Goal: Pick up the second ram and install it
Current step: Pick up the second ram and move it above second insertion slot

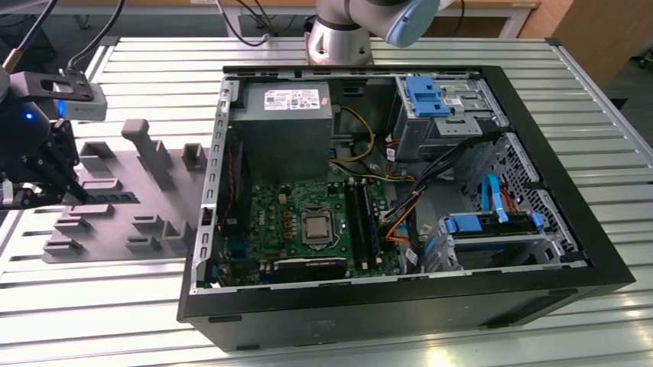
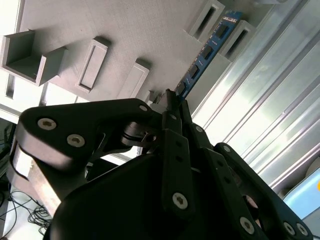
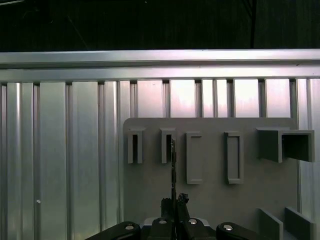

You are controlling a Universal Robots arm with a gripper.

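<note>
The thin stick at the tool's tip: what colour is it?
Blue with black patches; the stick shows best in the second wrist view.

A ribbed metal table point(image 1: 153, 53) stands before wooden furniture point(image 1: 592, 30).

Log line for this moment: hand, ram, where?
hand: shut on second ram | ram: far end at slots of grey fixture | place: beside PC case, exterior view's left | install: not yet done

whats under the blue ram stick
Under the long blue-green ram stick lies the grey slotted plastic fixture plate. The black gripper covers its near end; contact with the plate cannot be told.
</note>
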